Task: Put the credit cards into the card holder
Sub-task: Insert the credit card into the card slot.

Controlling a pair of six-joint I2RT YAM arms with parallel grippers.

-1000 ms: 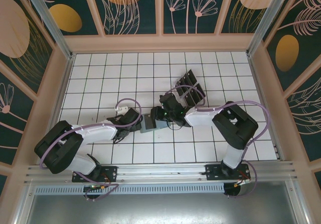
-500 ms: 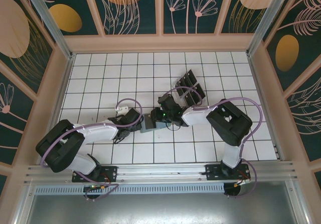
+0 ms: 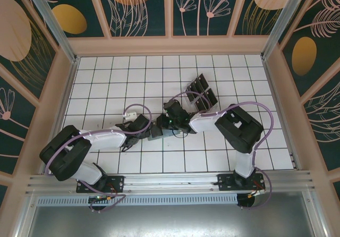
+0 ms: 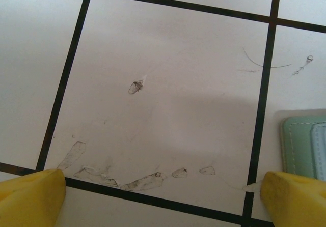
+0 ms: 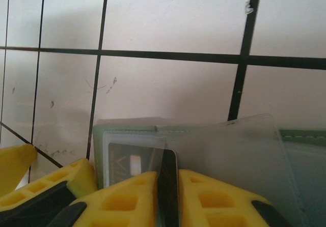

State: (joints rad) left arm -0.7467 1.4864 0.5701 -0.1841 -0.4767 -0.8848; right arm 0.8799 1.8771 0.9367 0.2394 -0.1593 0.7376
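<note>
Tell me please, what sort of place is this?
Most likely a robot test cell, not a home: the left arm and right arm are bolted to a metal rail along a white gridded table, with painted flower panels walling three sides.

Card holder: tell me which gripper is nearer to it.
Right. The right gripper hangs directly over the card holder, fingers slightly apart above a credit card at its clear sleeve. The left gripper sits open just beside the holder's edge, not over it.
</note>
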